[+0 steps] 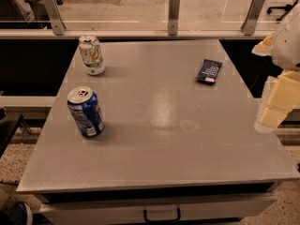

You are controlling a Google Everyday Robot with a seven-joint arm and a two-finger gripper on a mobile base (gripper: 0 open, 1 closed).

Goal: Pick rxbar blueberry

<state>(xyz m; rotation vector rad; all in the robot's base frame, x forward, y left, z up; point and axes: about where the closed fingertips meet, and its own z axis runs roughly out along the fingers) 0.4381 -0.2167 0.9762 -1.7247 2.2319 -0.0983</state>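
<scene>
The rxbar blueberry (209, 71) is a small flat dark navy wrapper with white print. It lies flat on the grey table (164, 125), at the far right part of the top. My gripper (274, 104) shows as pale cream blocks at the right edge of the view, over the table's right side. It is nearer to me than the bar and to its right, apart from it.
A blue soda can (85, 111) stands upright at the near left. A white-and-green can (92, 55) stands upright at the far left. A glass railing with metal posts (174, 14) runs behind the table. A drawer handle (161, 215) is below the front edge.
</scene>
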